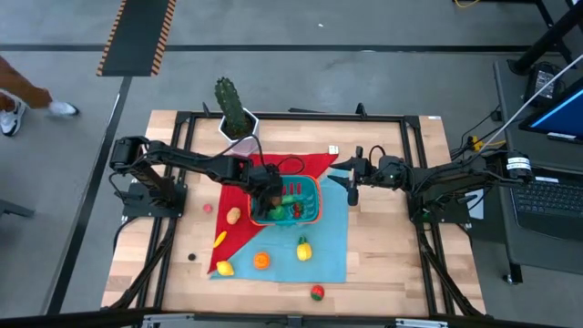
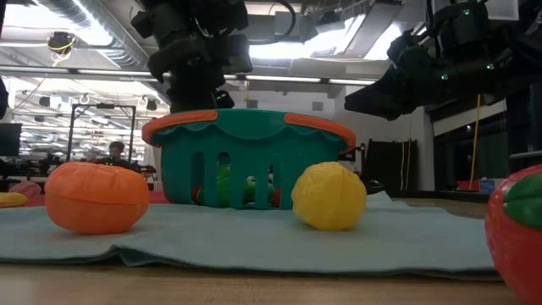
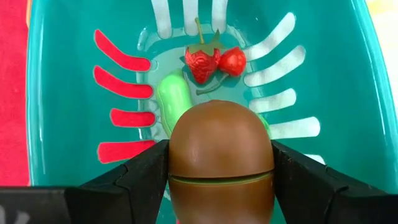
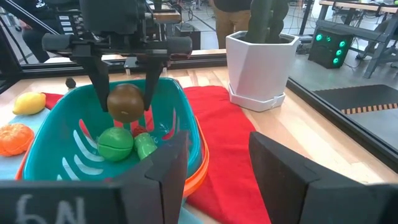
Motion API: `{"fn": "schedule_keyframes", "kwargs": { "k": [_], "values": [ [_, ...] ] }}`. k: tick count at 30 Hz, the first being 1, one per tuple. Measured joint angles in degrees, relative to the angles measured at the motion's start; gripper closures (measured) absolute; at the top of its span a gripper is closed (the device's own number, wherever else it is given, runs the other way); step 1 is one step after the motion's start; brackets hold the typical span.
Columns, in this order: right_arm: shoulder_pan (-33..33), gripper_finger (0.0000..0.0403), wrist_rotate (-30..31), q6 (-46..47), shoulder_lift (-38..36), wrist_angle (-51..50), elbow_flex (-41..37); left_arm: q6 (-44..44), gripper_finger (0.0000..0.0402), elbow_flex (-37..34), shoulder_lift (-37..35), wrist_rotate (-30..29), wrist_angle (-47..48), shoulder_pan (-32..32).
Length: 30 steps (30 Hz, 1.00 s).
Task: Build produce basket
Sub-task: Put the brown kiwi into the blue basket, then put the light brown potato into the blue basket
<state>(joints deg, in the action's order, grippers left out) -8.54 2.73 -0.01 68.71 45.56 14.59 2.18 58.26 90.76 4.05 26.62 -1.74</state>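
While the left hand (image 4: 126,93) is clamping a brown fruit (image 3: 221,155) over the basket (image 1: 312,187) | dropping it risks bouncing off the green pieces (image 4: 115,143) | right hand (image 1: 352,181) is idling wide beside the rim

Grey floor (image 1: 364,23) surrounds the wooden bench (image 1: 392,264). A black-and-yellow hazard-striped mat (image 1: 137,36) lies beyond it. A laptop (image 1: 556,196) sits on a side stand to the right. Overhead: exposed silver ducting (image 2: 93,38) and bright ceiling lights (image 2: 339,38). A person's shoes (image 1: 36,109) show at the far left.
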Motion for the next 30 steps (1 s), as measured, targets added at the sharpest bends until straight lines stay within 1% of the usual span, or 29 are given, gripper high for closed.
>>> {"fn": "schedule_keyframes", "kwargs": {
  "k": [3, 11, 14, 21, 23, 25, 27, 30],
  "values": [
    [0.0, 0.0230, 0.0, 0.0, 0.0, 0.0, 0.0, -0.2, 0.0142, 0.0, 0.0, 0.0, 0.0, 0.0],
    [0.0, 0.0230, 0.0, 0.0, 0.0, 0.0, 0.0, 0.4, 0.0100, 0.0, 0.5, -0.1, 0.2, 0.0],
    [0.0, 0.0230, 0.0, 0.0, 0.0, 0.0, 0.0, 4.2, 0.0099, 0.0, 0.3, -0.3, -0.2, 0.0],
    [0.0, 0.0230, 0.0, 2.7, 0.0, 0.1, 0.0, 4.4, 0.0100, 0.0, -5.3, -0.8, -1.1, 0.7],
    [0.0, 0.0230, 0.0, 3.0, 0.0, 0.7, 0.0, 4.4, 0.0098, 0.0, -7.3, -2.6, -1.3, 1.7],
    [0.0, 0.0230, 0.0, 2.9, 0.0, 1.2, 0.0, 4.4, 0.0098, -0.4, -8.8, -6.2, -1.9, 3.2],
    [0.2, 0.0230, 0.0, 3.0, 0.0, 1.4, 0.1, 4.1, 0.0098, -2.3, -10.8, -9.7, -2.0, 4.8],
    [1.0, 0.0230, 0.0, 2.4, 0.0, 1.6, 0.6, 1.1, 0.0098, -6.4, -14.3, -13.0, -4.1, 6.7]
  ]
}}
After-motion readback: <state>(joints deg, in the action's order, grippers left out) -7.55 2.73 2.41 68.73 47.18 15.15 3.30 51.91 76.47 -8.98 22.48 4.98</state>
